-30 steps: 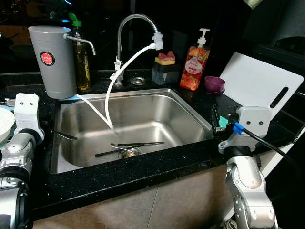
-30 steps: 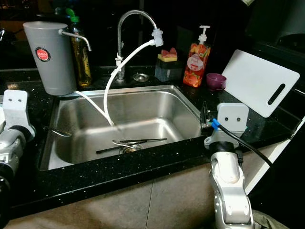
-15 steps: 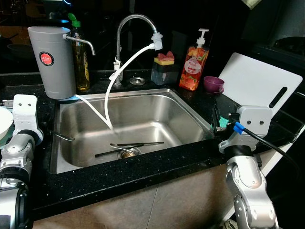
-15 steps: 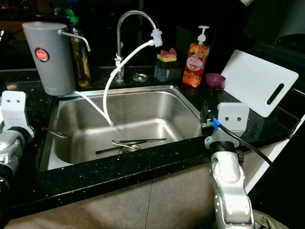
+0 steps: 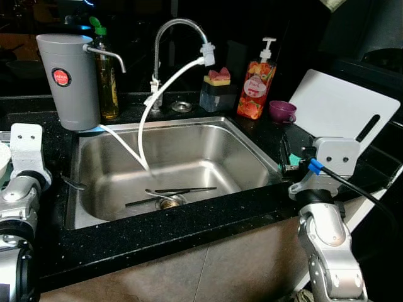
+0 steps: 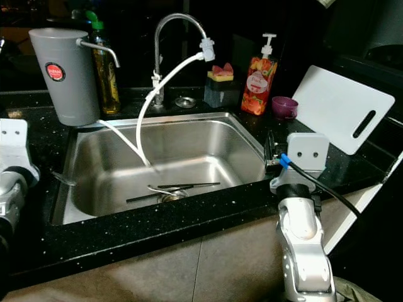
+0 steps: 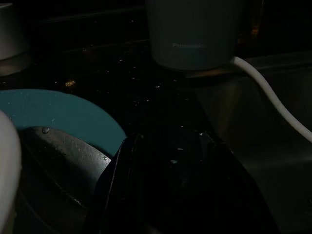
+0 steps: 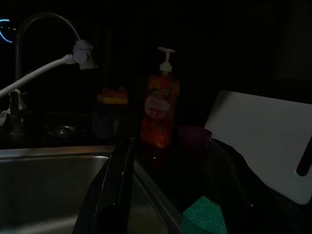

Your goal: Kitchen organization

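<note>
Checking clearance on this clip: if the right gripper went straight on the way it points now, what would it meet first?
Probably the orange soap bottle, which sits dead ahead between the right gripper's open fingers, with the purple cup just beside it. Depth is unclear; the green cloth lies lower and nearer.

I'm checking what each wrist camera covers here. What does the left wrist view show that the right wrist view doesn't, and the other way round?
Left wrist view, not the right: the grey Panasonic canister and a teal plate beside the left hand. Right wrist view, not the left: the faucet, orange soap pump bottle, purple cup, white cutting board and a green cloth by the right hand. Both: the white hose, steel sink and black countertop.
</note>
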### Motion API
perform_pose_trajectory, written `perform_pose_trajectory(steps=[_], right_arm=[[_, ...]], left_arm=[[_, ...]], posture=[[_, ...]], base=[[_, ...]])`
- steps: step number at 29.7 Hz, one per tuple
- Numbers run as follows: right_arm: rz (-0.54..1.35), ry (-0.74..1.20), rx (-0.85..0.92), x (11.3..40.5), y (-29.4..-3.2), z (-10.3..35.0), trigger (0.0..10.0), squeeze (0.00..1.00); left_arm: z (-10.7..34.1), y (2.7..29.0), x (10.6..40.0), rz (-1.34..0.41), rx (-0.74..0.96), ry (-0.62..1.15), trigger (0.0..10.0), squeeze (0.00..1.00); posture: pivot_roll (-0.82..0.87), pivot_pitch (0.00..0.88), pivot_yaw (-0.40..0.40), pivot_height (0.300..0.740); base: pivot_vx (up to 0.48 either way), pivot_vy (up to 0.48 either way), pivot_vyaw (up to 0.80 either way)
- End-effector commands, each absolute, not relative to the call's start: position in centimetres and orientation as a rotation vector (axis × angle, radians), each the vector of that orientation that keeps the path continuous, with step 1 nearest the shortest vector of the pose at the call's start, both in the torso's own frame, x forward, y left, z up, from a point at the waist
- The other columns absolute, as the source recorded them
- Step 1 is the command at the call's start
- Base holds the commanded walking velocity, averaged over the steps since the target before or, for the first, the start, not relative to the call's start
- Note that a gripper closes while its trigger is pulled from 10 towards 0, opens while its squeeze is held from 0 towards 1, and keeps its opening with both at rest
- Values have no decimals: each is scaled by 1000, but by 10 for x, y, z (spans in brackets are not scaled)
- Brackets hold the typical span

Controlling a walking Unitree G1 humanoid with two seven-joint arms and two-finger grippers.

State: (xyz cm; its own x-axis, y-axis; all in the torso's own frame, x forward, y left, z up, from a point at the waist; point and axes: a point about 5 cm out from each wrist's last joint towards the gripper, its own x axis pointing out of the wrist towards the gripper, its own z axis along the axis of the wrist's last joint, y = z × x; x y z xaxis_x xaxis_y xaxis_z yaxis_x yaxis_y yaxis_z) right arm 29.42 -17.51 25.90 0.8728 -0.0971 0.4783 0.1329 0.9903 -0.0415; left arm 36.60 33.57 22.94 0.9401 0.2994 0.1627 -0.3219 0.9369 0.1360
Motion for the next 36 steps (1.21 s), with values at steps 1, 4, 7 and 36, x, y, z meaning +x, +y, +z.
perform_pose_trajectory(steps=[1, 4, 7, 36], right_arm=[[-121, -491, -71, 295, -177, 258, 10000, 0], [-122, -490, -73, 294, -177, 258, 10000, 0], [-123, -489, -74, 294, -177, 257, 10000, 0], [-117, -484, -64, 295, -176, 256, 10000, 0]], left_arm=[[215, 338, 362, 327, 148, -93, 10000, 0], [214, 336, 363, 320, 146, -91, 10000, 0], [213, 335, 363, 311, 145, -91, 10000, 0], [206, 331, 360, 253, 117, -139, 10000, 0]], posture=[[-20, 89, -114, 740], [-20, 89, -114, 740], [-20, 89, -114, 740], [-7, 96, -120, 740]], base=[[0, 0, 0], [0, 0, 0], [0, 0, 0], [0, 0, 0]])
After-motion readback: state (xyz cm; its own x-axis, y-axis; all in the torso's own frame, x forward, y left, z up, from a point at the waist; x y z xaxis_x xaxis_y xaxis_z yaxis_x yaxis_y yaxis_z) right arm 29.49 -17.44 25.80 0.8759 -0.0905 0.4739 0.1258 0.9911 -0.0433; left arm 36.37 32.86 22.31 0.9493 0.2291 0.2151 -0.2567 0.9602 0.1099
